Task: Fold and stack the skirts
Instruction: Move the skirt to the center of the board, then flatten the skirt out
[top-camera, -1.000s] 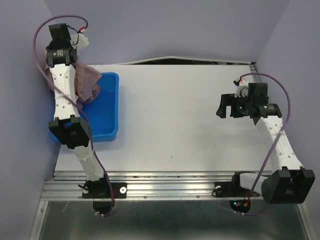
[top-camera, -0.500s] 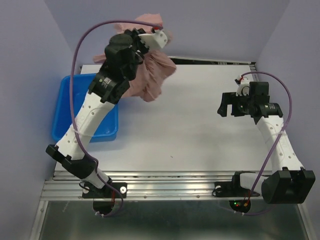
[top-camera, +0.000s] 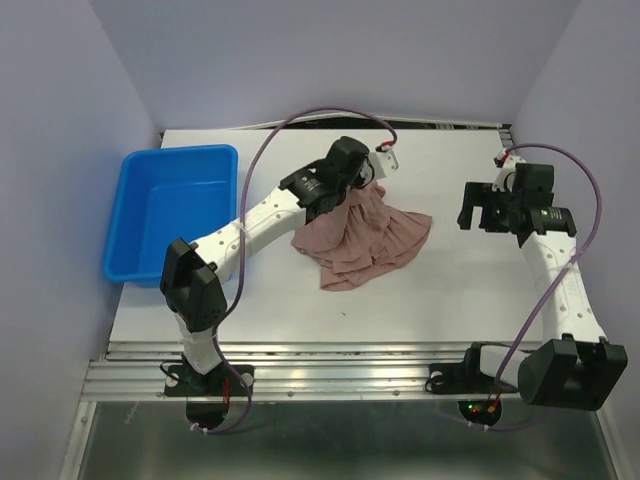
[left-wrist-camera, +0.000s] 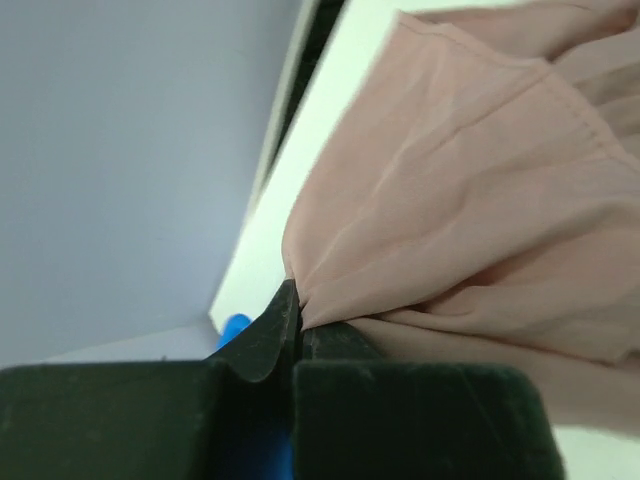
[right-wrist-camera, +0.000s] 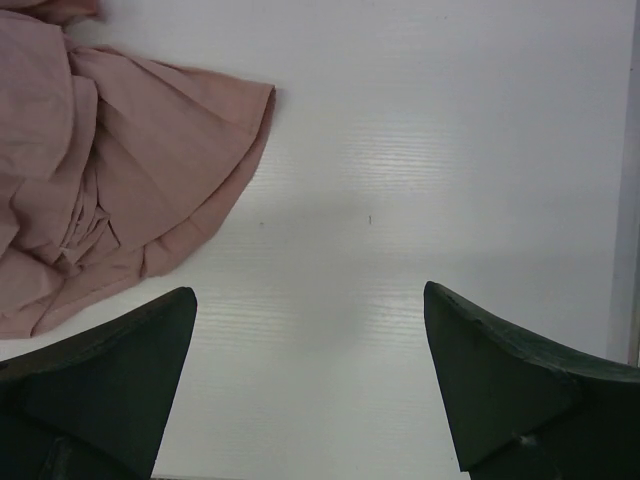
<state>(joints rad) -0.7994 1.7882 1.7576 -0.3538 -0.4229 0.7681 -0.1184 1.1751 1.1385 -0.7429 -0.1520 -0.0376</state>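
The skirt (top-camera: 365, 240) is lying in a crumpled heap in the middle of the top view, on the white table (top-camera: 300, 300). It is a soft, dusty pink cloth with many loose folds, and its ruffled edge is spreading toward the right.

The left gripper (top-camera: 366, 180) is reaching onto the upper edge of the heap, and it is clamping a pinch of the cloth. The left wrist view is showing this grip closely: the fabric is gathering into small pleats right at the dark fingertips (left-wrist-camera: 268, 345), a detail which the arm is hiding in the top view.

The right gripper (right-wrist-camera: 310, 300) is hovering at the right side of the top view, its wedge-shaped fingers standing wide apart and holding nothing. Its wrist view is showing the faintly ribbed table surface and the rounded hem at the upper left, apart from the fingers.

A blue plastic bin (top-camera: 180, 153), rectangular with rounded corners, is standing at the left, well apart from the skirt.
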